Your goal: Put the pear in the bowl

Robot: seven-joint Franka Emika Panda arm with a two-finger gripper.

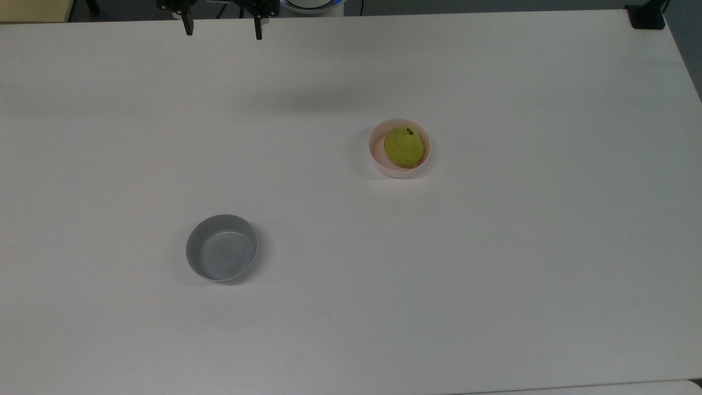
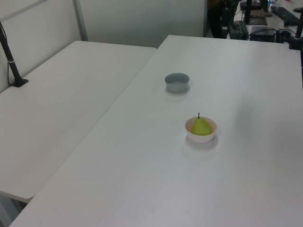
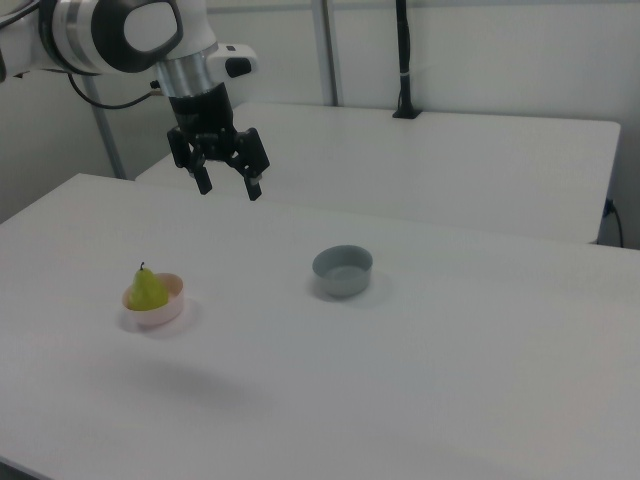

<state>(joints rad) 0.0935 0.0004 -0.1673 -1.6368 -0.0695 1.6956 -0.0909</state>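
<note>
Up high hung the gripper [image 3: 228, 188], its two dark fingers [image 1: 188, 26] spread wide with nothing between them — just air below and the white table [image 1: 493, 274] well underneath. In the top view only the fingertips poked in at the upper edge, toward the top view's left of centre. In the right view the whole wrist showed, white arm [image 3: 120, 35] curving in from the right view's upper left, the empty tool poised above and behind the fruit.

And the pear [image 1: 404, 146] sat right in the bowl [image 1: 377, 159] — yellow-green, upright, its dark stem [image 2: 199, 115] pointing up above the pale pink rim. It filled most of the bowl's inside, leaning toward the top view's right wall. The same pairing showed in the left view, pear [image 2: 201, 126] in bowl [image 2: 200, 137], and in the right view, pear [image 3: 148, 288] in bowl [image 3: 156, 315] near the right view's left edge.

Well apart from all that stood the grey bowl [image 1: 221, 254], toward the top view's lower left, holding nothing. In the right view the grey bowl [image 3: 342, 271] sat to the right view's right of the pink one, with open tabletop between them.

A second white table [image 2: 57, 109] lay alongside in the left view, with a dark post [image 2: 10, 59] standing on it at the left view's left edge.
</note>
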